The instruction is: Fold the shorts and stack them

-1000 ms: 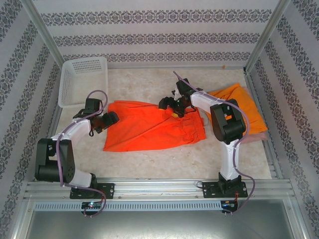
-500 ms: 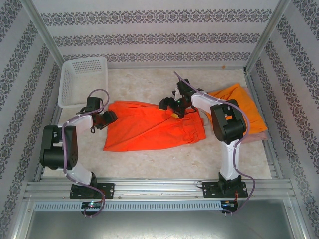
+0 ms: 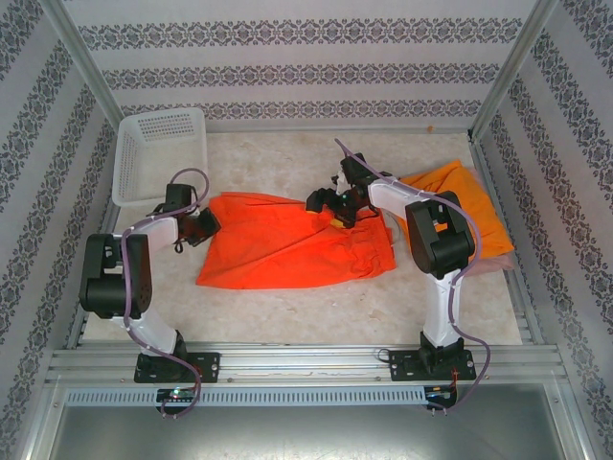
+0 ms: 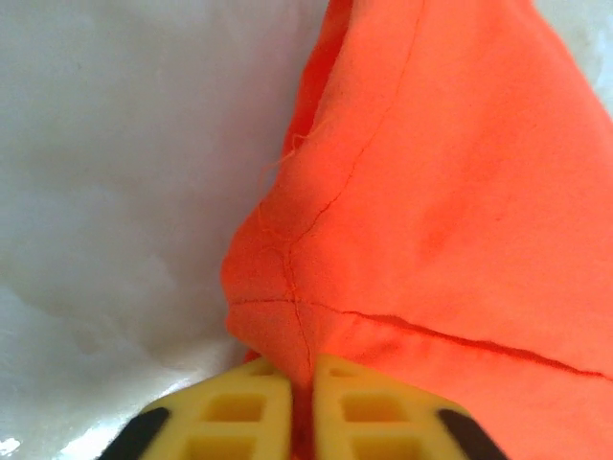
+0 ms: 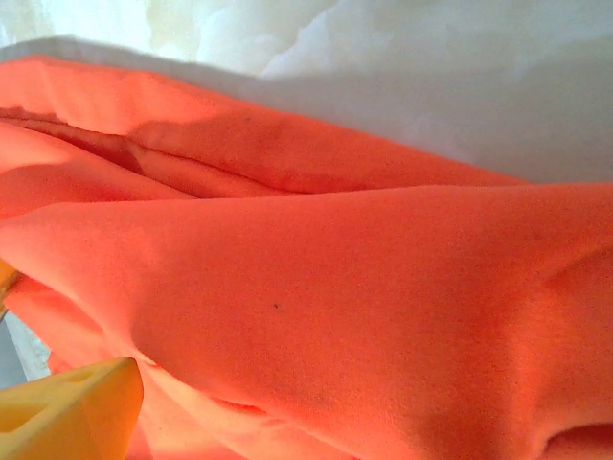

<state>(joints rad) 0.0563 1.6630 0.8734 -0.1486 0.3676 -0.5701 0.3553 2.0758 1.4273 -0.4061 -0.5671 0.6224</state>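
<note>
Corner of orange shorts (image 3: 297, 244) is being pinched by left gripper (image 4: 302, 407), jaws closed on cloth; right gripper (image 3: 328, 206) is being held wide at shorts' far edge.

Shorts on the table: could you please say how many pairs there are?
3: an orange pair spread centrally, a second orange pair at the right, a pink pair beneath it; more may be hidden.

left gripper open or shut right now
Shut on the orange shorts: the left gripper in its wrist view has yellow fingers pressed together, cloth pinched between.
</note>
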